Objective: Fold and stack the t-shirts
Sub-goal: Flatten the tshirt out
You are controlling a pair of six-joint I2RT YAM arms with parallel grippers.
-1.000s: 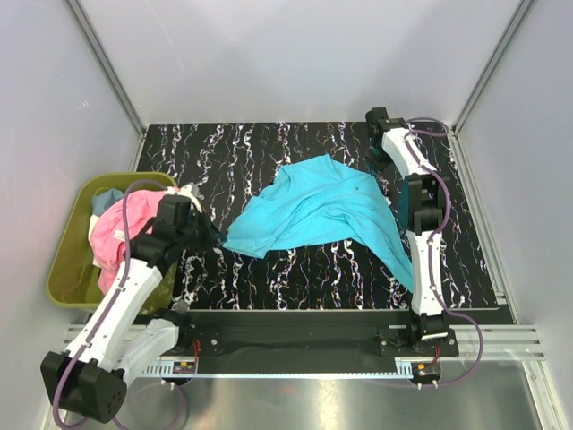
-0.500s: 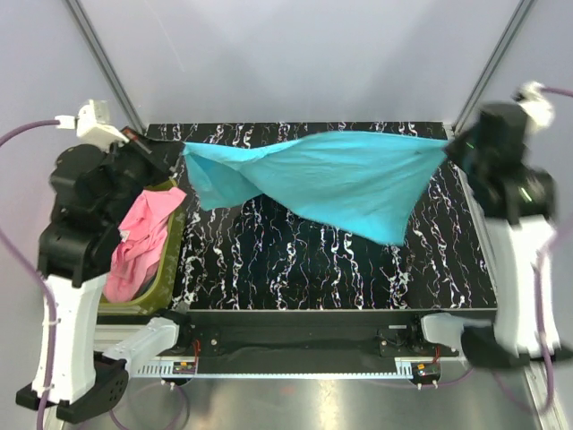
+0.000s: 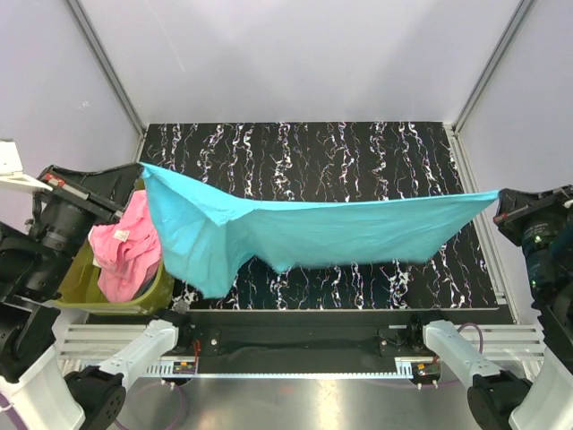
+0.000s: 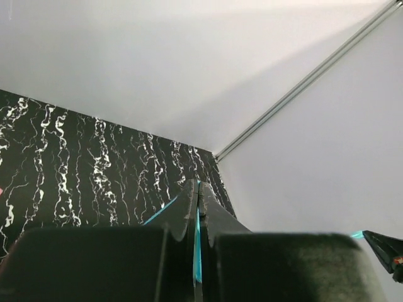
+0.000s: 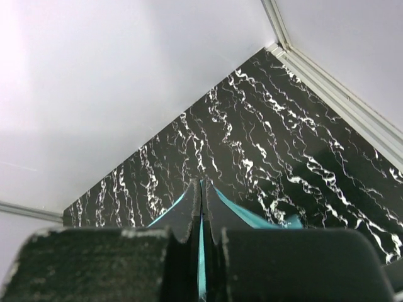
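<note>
The left gripper (image 3: 136,173) is hanging high and far out to its side, its fingers pressed together on one corner of the turquoise t-shirt (image 3: 313,235). The right gripper (image 3: 501,204), raised well apart on the opposite side, is clamping the other corner. The shirt is hanging stretched between them above the marbled table (image 3: 358,152). A pink t-shirt (image 3: 125,255) is lying in the olive bin (image 3: 72,287).

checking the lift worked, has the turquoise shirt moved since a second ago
Yes. The turquoise shirt has come up off the table where it lay, and now hangs stretched from above the green bin to the table's right edge.
</note>
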